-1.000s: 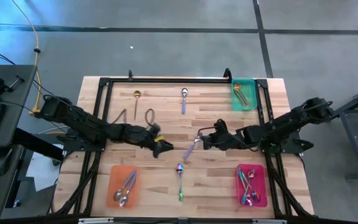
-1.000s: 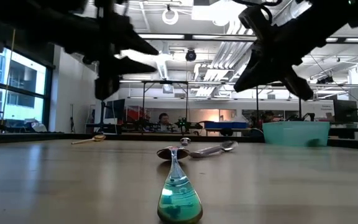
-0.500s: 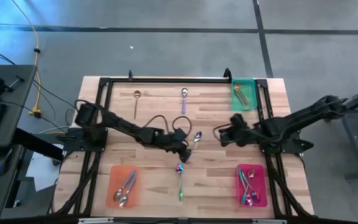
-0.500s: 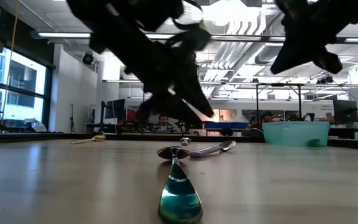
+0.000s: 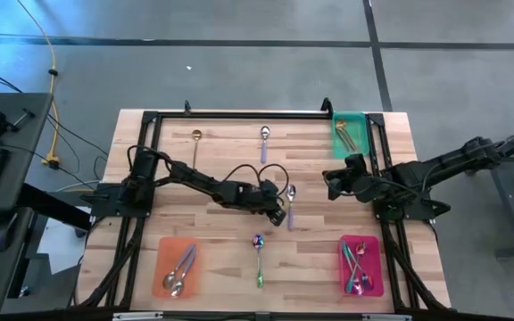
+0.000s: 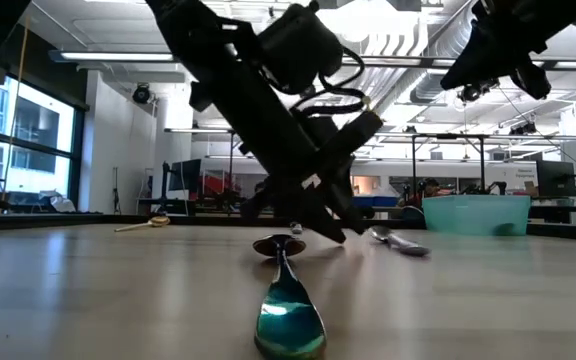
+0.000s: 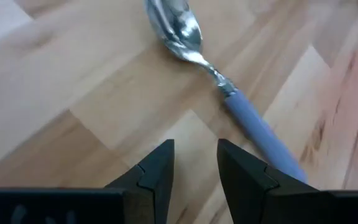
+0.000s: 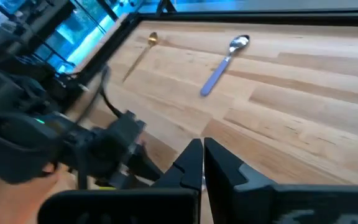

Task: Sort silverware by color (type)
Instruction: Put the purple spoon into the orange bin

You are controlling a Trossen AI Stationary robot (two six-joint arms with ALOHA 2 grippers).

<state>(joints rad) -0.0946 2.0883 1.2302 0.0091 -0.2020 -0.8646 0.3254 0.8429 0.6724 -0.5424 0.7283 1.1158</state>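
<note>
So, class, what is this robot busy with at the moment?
It is sorting spoons by colour into trays. The left tool reaches to mid-table, fingers slightly apart, just short of a silver spoon with a lilac handle lying on the wood; it holds nothing. The right tool hangs to the right, shut and empty. Spoons already lie in the orange tray, pink tray and green tray. Three more spoons wait on the table.

Silver spoon with lilac handle [image 7: 229, 93], iridescent teal-purple spoon [image 5: 258, 259], orange tray [image 5: 162, 259]

Left pincer [image 5: 283, 217] low, fingers parted; right pincer [image 5: 330, 183] closed, raised.
</note>
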